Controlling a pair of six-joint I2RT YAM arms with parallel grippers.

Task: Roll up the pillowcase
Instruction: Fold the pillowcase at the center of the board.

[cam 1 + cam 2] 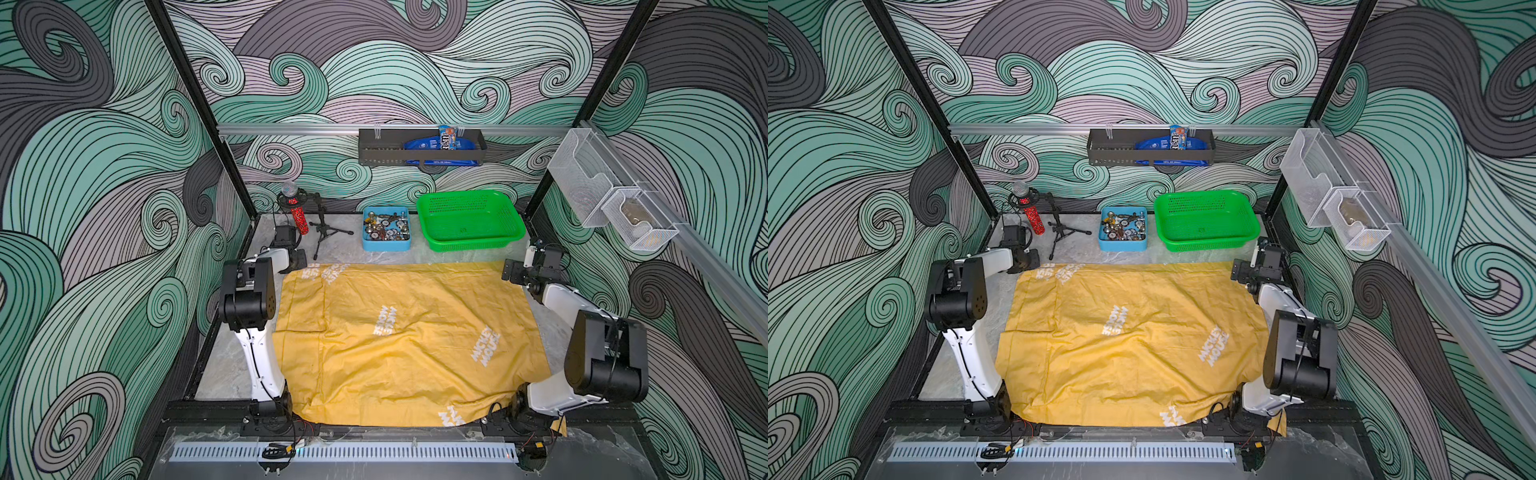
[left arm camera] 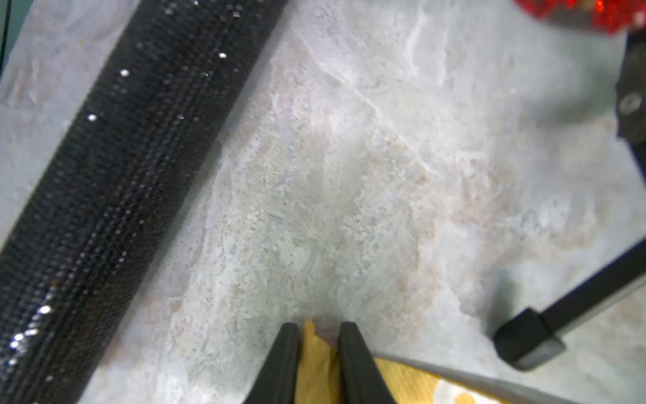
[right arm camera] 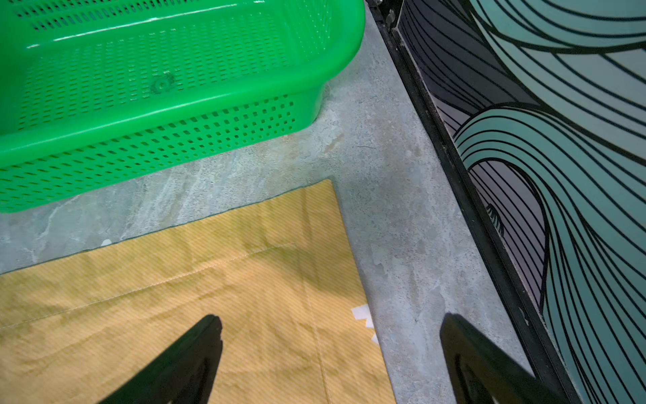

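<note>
The mustard-yellow pillowcase (image 1: 407, 345) (image 1: 1129, 345) lies spread flat over most of the table, with white "Mickey Mouse" lettering in both top views. My left gripper (image 1: 297, 262) (image 2: 318, 327) is at its far left corner. There the black fingers are shut on a pinched fold of the yellow fabric (image 2: 316, 360). My right gripper (image 1: 509, 272) (image 3: 332, 320) stands open over the far right corner. One finger is above the fabric (image 3: 209, 286) and the other above bare table beside the edge. It holds nothing.
Behind the pillowcase stand a green perforated basket (image 1: 469, 220) (image 3: 157, 87), a blue tray of small metal parts (image 1: 386, 228) and a red microphone on a black tripod (image 1: 299, 216). A tripod leg (image 2: 559, 314) and a black braided cable (image 2: 115, 196) lie close to the left gripper.
</note>
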